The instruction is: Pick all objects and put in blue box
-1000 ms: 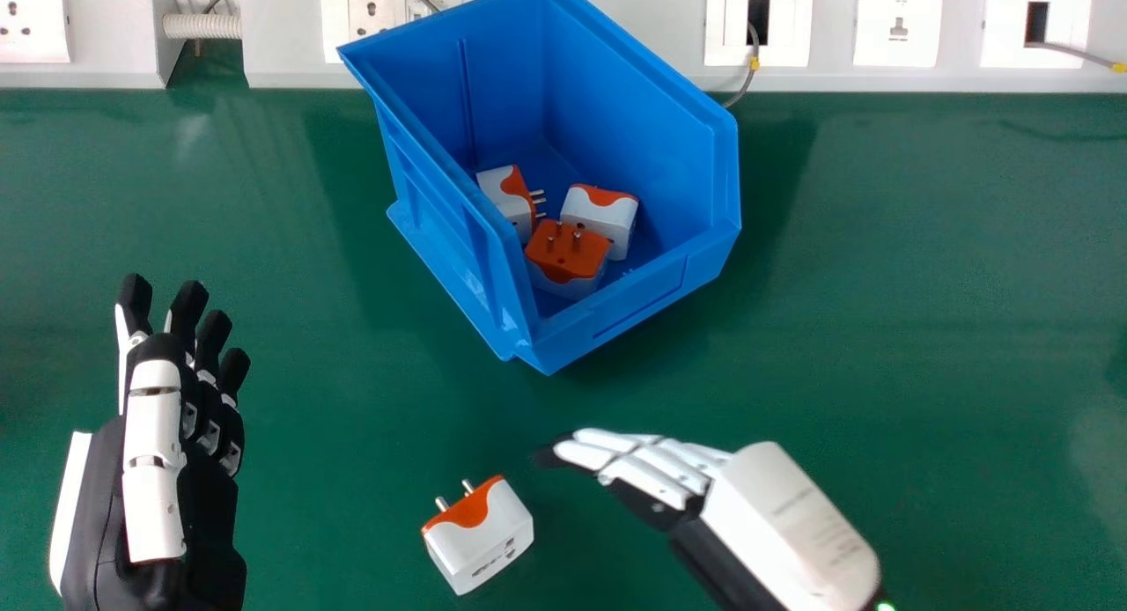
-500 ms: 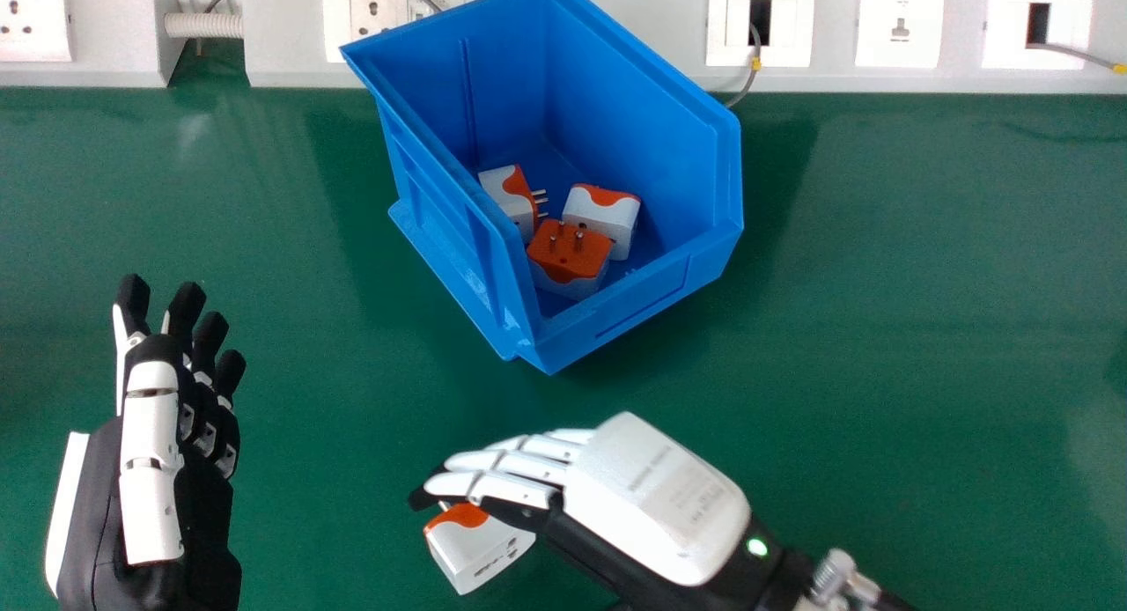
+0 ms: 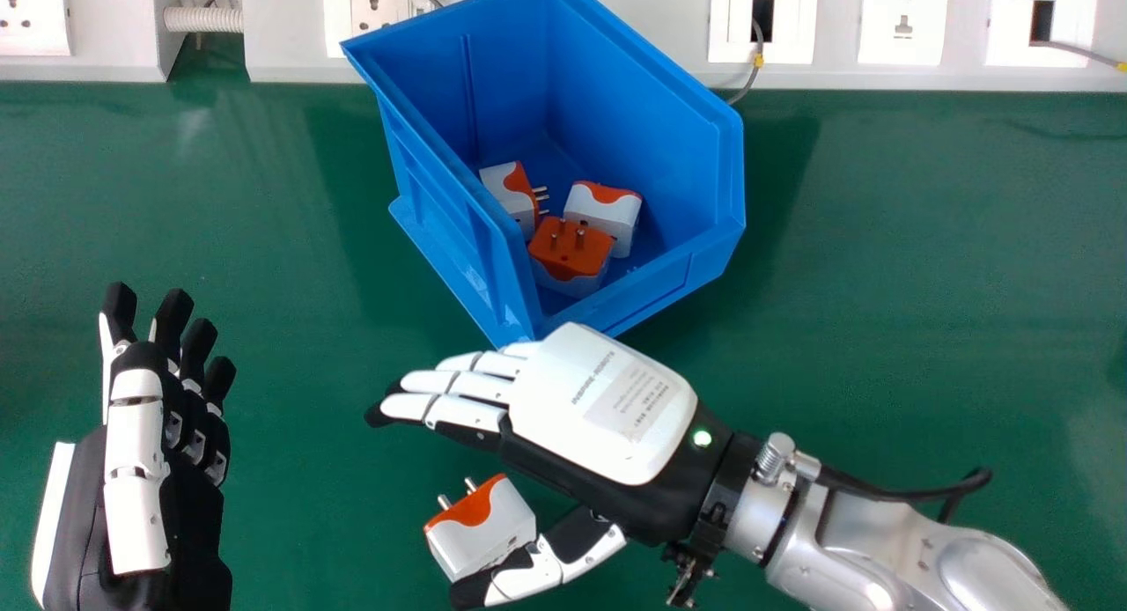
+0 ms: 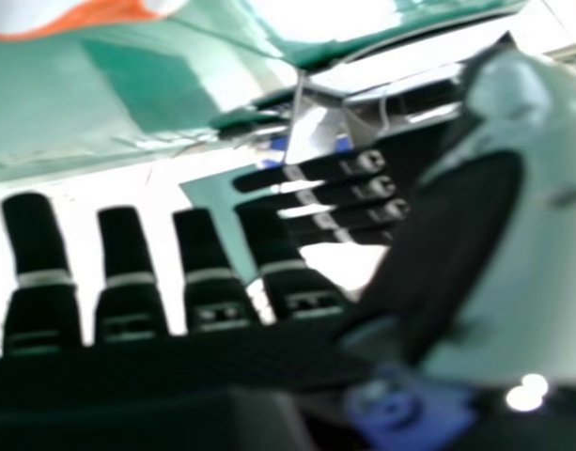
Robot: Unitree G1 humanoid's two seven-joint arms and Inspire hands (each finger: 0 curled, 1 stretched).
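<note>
head view, right hand [image 3: 603, 408] spread wide, thumb right up by the loose adapter [image 3: 493, 523] on the green table [image 3: 880, 285], three other adapters [image 3: 572, 250] chilling in the blue box [image 3: 480, 232], left hand [image 3: 136, 496] relaxed open off left, right hand view, fingers [image 4: 128, 319] pretty much straight

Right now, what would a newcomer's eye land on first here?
The big blue box, set askew toward the back of the green table, with three white-and-orange plug adapters inside. Next, the robot's right hand just in front of it, fingers straight, with its thumb by a fourth adapter on the table. The open left hand is off at the head view's left.
</note>
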